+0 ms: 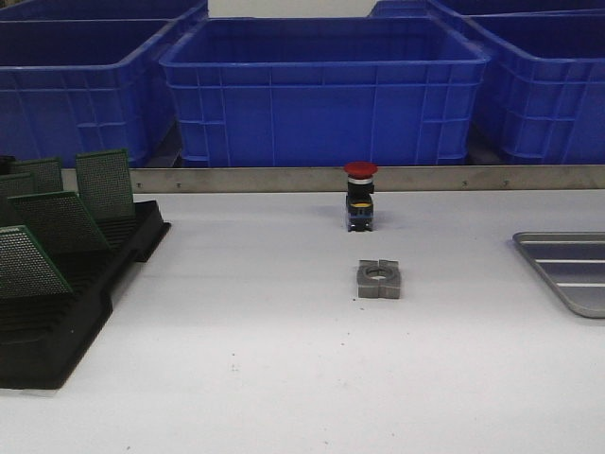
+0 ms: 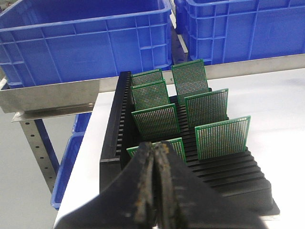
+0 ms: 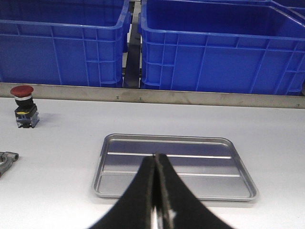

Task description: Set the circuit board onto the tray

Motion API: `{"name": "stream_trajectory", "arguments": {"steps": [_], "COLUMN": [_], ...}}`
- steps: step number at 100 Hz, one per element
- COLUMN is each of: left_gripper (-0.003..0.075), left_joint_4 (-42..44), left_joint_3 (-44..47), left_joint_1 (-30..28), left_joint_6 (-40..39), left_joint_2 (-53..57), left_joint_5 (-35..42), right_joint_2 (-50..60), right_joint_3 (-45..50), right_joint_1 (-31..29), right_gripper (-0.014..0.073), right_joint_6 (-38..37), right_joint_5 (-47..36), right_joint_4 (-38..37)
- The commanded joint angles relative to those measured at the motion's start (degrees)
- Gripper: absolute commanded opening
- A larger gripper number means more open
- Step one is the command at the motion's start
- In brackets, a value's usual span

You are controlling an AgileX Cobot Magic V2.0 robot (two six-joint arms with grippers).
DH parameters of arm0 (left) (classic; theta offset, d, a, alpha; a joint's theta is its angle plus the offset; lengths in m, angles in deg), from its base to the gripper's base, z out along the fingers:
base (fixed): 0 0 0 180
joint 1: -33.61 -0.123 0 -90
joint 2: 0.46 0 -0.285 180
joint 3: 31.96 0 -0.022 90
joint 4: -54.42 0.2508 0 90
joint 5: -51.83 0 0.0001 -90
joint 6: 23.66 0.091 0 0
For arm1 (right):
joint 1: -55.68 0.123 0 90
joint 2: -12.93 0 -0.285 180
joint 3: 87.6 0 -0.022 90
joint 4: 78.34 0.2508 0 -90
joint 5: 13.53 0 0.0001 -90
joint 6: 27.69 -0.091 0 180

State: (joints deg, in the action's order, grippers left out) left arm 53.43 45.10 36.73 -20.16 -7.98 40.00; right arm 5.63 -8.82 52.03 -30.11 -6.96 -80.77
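Several green circuit boards (image 2: 156, 120) stand upright in a black slotted rack (image 2: 228, 174); they also show at the left of the front view (image 1: 59, 219) in the rack (image 1: 57, 322). My left gripper (image 2: 156, 145) is shut and empty, its tips just before the nearest board (image 2: 177, 147). The grey metal tray (image 3: 125, 144) lies empty on the white table; its corner shows at the right edge of the front view (image 1: 567, 270). My right gripper (image 3: 156, 157) is shut and empty, above the table in front of the tray. Neither arm shows in the front view.
A red-capped push button (image 1: 360, 195) and a grey metal block with a round hole (image 1: 379, 279) stand mid-table. Big blue plastic bins (image 1: 321, 90) line the back behind a metal rail (image 1: 284, 178). The table's left edge drops off beside the rack (image 2: 76, 157).
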Motion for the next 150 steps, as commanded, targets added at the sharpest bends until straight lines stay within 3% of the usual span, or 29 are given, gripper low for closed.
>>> {"name": "stream_trajectory", "arguments": {"steps": [1,17,51,64,78,97,118,134,141,150], "left_gripper": [-0.0017,-0.0017,-0.0018,-0.0018,-0.0018,-0.0018,-0.0017,-0.0013,0.0016,0.0126], "left_joint_4": [-0.13,-0.13,0.57,0.57,0.57,0.57,0.57,0.57,0.57,0.47], "left_joint_3": [1.6,1.6,1.6,-0.94,-7.21,-19.4,-30.03,-36.34,-38.3,-40.64], "left_joint_1": [-0.07,-0.07,-0.67,-0.79,-0.79,-0.79,-0.79,-0.79,-0.68,-0.68], "left_joint_6": [-0.39,-0.39,-0.39,-0.39,-0.39,-0.39,-0.39,-0.1,0.3,1.83], "left_joint_2": [1.9,1.9,1.9,1.9,1.13,-6.14,-18.21,-28.48,-32.65,-37.75], "left_joint_5": [4.48,4.81,16.63,16.7,11.38,-3.28,-11.75,-14.09,-14.09,-14.81], "right_joint_2": [1.23,1.23,1.23,1.23,1.23,1.23,1.23,1.23,1.23,1.23], "right_joint_3": [0.09,0.09,0.09,0.09,0.09,0.09,0.09,0.09,0.09,0.09], "right_joint_1": [-0.37,-0.37,-0.37,-0.37,-0.37,-0.37,-0.37,-0.37,-0.37,-0.37], "right_gripper": [-0.006,-0.006,-0.006,-0.006,-0.006,-0.006,-0.006,-0.006,-0.006,-0.006], "right_joint_6": [0.2,0.2,0.2,0.2,0.2,0.2,0.2,0.2,0.2,0.2], "right_joint_5": [-4.38,-4.38,-4.38,-4.38,-4.38,-4.38,-4.38,-4.38,-4.38,-4.38], "right_joint_4": [-0.68,-0.68,-0.68,-0.68,-0.68,-0.68,-0.68,-0.68,-0.68,-0.68]}}
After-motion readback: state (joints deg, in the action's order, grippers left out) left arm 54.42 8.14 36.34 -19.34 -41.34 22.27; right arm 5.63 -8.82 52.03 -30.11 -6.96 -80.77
